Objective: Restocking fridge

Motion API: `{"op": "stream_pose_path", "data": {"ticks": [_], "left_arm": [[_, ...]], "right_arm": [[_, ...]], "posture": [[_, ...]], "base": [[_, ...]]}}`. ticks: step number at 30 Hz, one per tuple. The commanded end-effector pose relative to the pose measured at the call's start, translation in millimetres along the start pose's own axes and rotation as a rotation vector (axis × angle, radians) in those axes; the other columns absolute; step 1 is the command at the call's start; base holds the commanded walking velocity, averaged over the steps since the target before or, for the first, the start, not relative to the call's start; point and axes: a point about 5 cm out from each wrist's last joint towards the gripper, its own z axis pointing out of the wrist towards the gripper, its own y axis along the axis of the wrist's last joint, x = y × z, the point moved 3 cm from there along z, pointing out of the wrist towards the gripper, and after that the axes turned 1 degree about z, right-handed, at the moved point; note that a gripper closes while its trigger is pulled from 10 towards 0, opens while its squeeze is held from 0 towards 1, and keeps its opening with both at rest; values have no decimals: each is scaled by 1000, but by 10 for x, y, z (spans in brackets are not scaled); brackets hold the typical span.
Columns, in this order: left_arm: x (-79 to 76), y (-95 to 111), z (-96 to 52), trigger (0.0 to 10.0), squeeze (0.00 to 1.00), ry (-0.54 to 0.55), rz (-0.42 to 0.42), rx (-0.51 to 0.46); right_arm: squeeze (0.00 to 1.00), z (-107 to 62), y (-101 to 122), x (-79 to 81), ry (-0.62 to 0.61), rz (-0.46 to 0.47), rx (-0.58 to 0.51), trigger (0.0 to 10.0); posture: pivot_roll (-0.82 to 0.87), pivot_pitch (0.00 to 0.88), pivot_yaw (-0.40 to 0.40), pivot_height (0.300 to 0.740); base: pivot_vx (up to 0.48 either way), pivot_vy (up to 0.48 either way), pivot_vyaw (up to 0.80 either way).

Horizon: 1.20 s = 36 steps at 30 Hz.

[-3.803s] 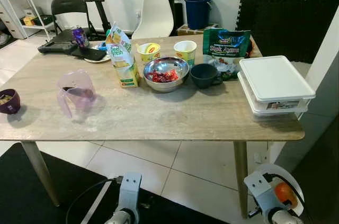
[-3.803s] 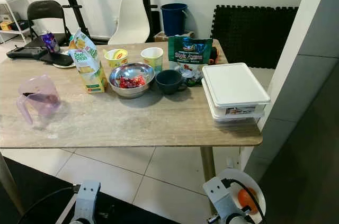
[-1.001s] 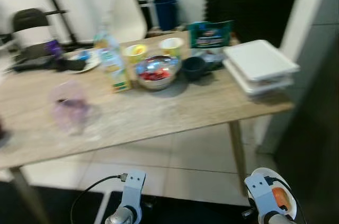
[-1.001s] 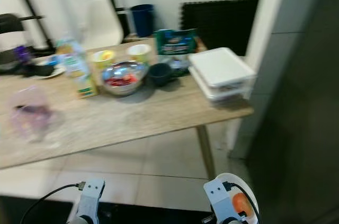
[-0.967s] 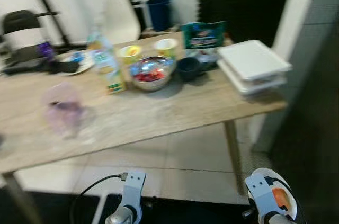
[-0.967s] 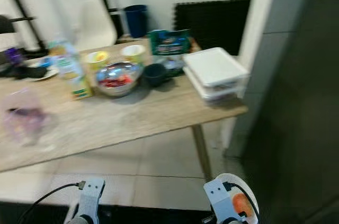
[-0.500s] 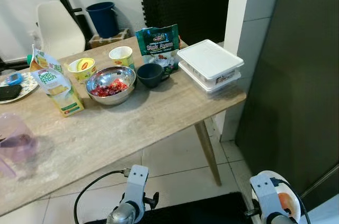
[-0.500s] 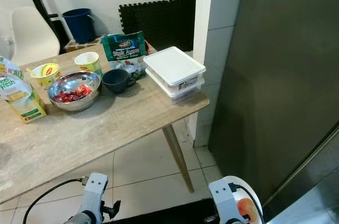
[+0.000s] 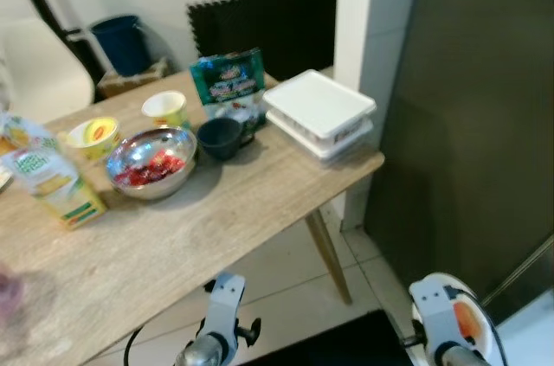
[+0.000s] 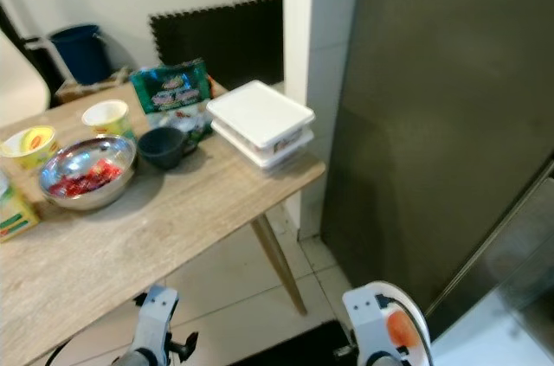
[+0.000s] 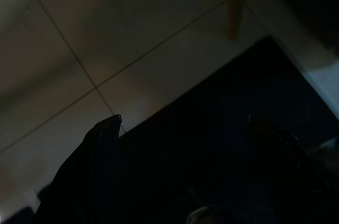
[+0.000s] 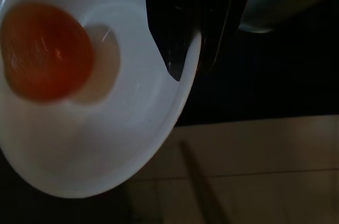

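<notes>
My right gripper (image 12: 193,57) is shut on the rim of a white bowl (image 12: 106,144) that holds an orange round fruit (image 12: 45,57). Bowl (image 9: 435,288) and fruit (image 9: 466,319) hang low at my right side, above the floor. The dark grey side of the fridge stands at the right. My left gripper (image 11: 183,123) hangs open over floor tiles and a black mat. On the wooden table (image 9: 199,219) stand two stacked white lidded containers (image 9: 318,111), a green food bag (image 9: 229,89), a dark mug (image 9: 218,137), a steel bowl of red pieces (image 9: 147,171) and a juice carton (image 9: 54,191).
Two yellow cups (image 9: 164,108) stand behind the steel bowl. A white tiled pillar (image 9: 368,28) rises between the table and the fridge. A blue bucket (image 9: 117,41) and a black foam mat (image 9: 260,28) are by the back wall. Tiled floor lies under the table's corner leg (image 9: 327,253).
The camera has swung right: the table has slid left in view and the fridge's side takes up more of the right. Both arms hang as before, the bowl still held.
</notes>
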Motion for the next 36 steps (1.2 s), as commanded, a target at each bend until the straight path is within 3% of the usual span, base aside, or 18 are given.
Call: {"op": "stream_pose_path", "data": {"ticks": [1,36], "left_arm": [[40,-19,-17,10000,0,1,16,10],[101,-185,-41,10000,0,10,1,101]], "right_arm": [[0,-33,-95,-33,-12,9,26,10000],[0,-76,-211,-89,-49,44,69,10000]], "posture": [[-79,95,110,740],[-95,93,133,740]], "base": [[0,0,-800],[0,0,-799]]}}
